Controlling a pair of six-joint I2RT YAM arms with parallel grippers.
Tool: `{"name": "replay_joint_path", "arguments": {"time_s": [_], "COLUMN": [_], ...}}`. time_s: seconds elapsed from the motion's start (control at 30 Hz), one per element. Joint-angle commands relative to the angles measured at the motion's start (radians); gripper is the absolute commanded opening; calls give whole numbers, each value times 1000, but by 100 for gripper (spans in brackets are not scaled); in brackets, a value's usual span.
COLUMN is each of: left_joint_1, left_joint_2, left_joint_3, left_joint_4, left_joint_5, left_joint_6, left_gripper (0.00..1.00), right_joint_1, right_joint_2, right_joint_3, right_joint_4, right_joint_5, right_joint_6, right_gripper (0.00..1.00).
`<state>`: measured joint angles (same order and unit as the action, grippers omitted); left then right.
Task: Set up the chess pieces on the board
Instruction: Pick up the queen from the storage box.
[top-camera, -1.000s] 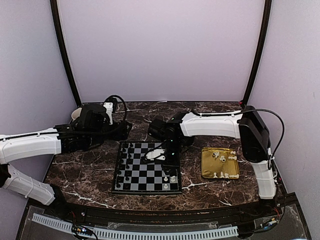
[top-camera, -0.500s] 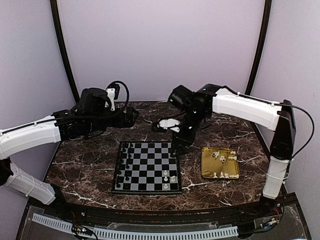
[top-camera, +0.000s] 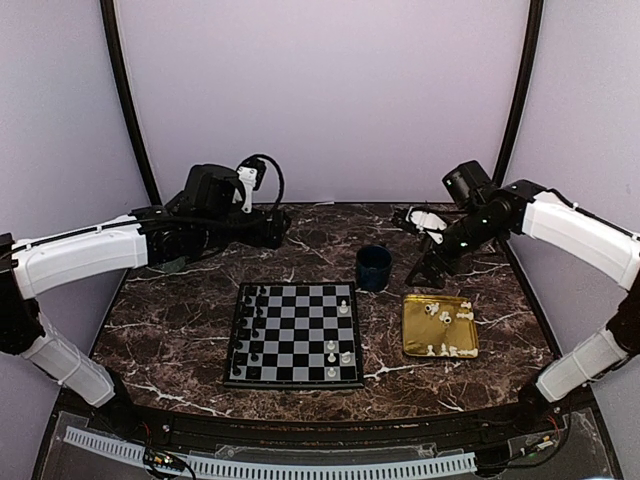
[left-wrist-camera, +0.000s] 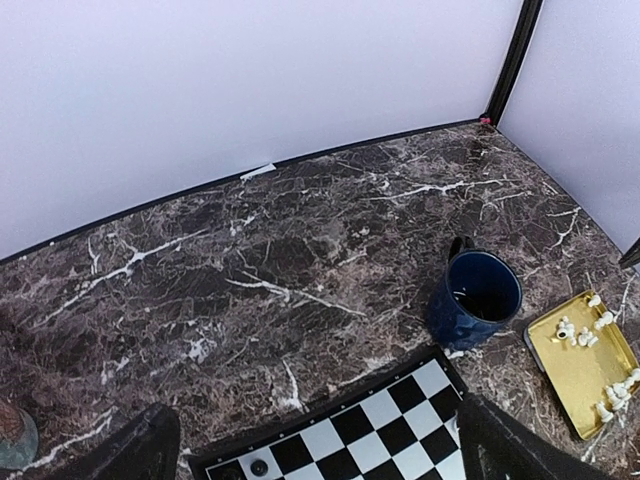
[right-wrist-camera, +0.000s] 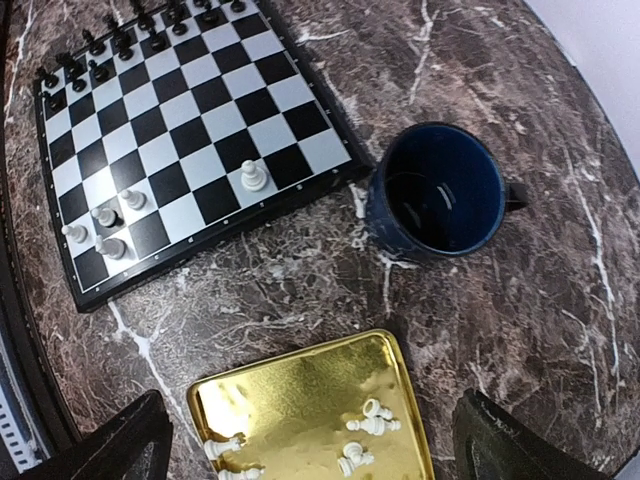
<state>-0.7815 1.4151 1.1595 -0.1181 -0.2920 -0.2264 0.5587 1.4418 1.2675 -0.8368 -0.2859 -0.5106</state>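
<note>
The board lies flat at the table's centre. Several white chess pieces stand on its right side, and more show in the right wrist view. Black pieces fill its left columns. More white chess pieces lie loose in a gold tray, also. My right gripper hangs open above the table between the mug and the tray, holding nothing. My left gripper is open and empty, raised behind the board's far left corner.
A dark blue mug stands upright just behind the board's far right corner, next to the tray; it also shows in both wrist views. The marble table ends at the pale walls behind.
My right arm rose off the board and swung right and back to near the tray, jaws opening, uncovering the mug. A white piece now stands near the board's far right. My left arm lifted slightly.
</note>
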Motion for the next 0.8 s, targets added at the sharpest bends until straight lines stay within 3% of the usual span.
{"name": "replay_joint_path", "arguments": {"time_s": [0.0, 0.13, 0.2, 0.3, 0.43, 0.63, 0.77], "left_joint_1": [16, 26, 28, 30, 30, 30, 30], "left_joint_2": [60, 105, 126, 142, 146, 142, 112], "left_joint_3": [79, 105, 117, 108, 110, 59, 2], "left_joint_4": [32, 81, 100, 143, 146, 166, 193], "left_joint_5": [-10, 40, 23, 14, 112, 137, 174], "left_joint_6": [99, 138, 139, 129, 103, 65, 10], "left_gripper": [99, 99, 99, 99, 99, 99, 99], "right_joint_1": [-39, -44, -58, -116, -174, -181, -181], "right_joint_2": [-72, -33, -10, 6, 12, -52, -108], "right_joint_3": [-12, -45, -48, -49, -57, -108, -96], "right_joint_4": [113, 145, 149, 163, 178, 268, 224], "right_joint_5": [-6, 263, 296, 224, 182, 125, -9], "right_joint_6": [40, 65, 71, 112, 148, 202, 180], "right_gripper": [98, 98, 98, 98, 98, 98, 98]}}
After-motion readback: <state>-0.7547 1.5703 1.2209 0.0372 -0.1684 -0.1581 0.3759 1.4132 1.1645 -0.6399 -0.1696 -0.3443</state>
